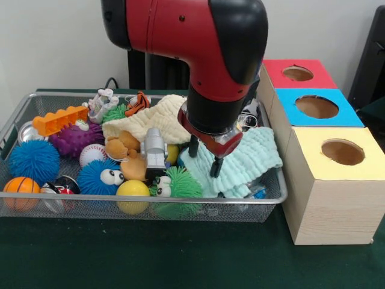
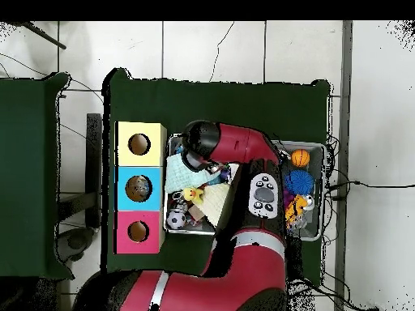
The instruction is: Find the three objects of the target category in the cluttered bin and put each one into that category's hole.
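In the front view the search step looks to be in hand: the gripper hangs empty, its two fingers parted, just above the mint-green cloth at the wire-mesh bin's end beside the boxes, where a bit of clear plastic, possibly one of the bottles, peeks from under the cloth against the rim, so the next move likely calls for shifting the cloth without catching that rim. In the overhead view the arm hides most of the bin, while the blue-topped box's hole lies open between the yellow-topped box and the red-topped box, just beside the bin.
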Tool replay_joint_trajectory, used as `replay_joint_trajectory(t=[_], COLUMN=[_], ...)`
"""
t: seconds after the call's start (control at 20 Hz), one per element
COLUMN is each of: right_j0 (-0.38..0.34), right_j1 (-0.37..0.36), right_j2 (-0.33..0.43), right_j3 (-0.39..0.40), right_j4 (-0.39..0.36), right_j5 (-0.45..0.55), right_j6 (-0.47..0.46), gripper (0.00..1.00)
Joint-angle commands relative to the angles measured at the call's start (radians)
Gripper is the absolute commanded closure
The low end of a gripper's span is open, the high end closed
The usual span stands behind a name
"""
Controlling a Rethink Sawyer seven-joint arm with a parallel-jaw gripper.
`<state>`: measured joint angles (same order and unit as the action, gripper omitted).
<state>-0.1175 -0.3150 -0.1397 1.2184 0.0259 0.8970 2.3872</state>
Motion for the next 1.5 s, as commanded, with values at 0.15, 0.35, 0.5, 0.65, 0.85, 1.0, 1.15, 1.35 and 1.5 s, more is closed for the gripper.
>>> replay_joint_trajectory(t=[0.15, 0.35, 0.5, 0.65, 0.85, 1.0, 1.15, 1.35, 1.5], right_j0=[-0.031, -0.054, -0.067, -0.084, -0.079, -0.074, -0.082, -0.071, -0.054], right_j1=[-0.004, -0.028, -0.045, -0.042, 0.004, 0.065, 0.12, 0.144, 0.133], right_j2=[0.159, 0.197, 0.215, 0.225, 0.23, 0.226, 0.225, 0.219, 0.209], right_j3=[0.147, 0.194, 0.208, 0.196, 0.129, 0.068, 0.045, 0.064, 0.099], right_j4=[-0.05, -0.045, -0.051, -0.066, -0.084, -0.108, -0.137, -0.171, -0.19], right_j5=[-0.113, -0.123, -0.108, -0.089, -0.069, -0.084, -0.148, -0.217, -0.25], right_j6=[-0.137, -0.161, -0.171, -0.186, -0.181, -0.175, -0.173, -0.138, -0.115], gripper=[0.0, 0.0, 0.0, 0.0, 0.0, 0.0, 0.0, 0.0, 0.0])
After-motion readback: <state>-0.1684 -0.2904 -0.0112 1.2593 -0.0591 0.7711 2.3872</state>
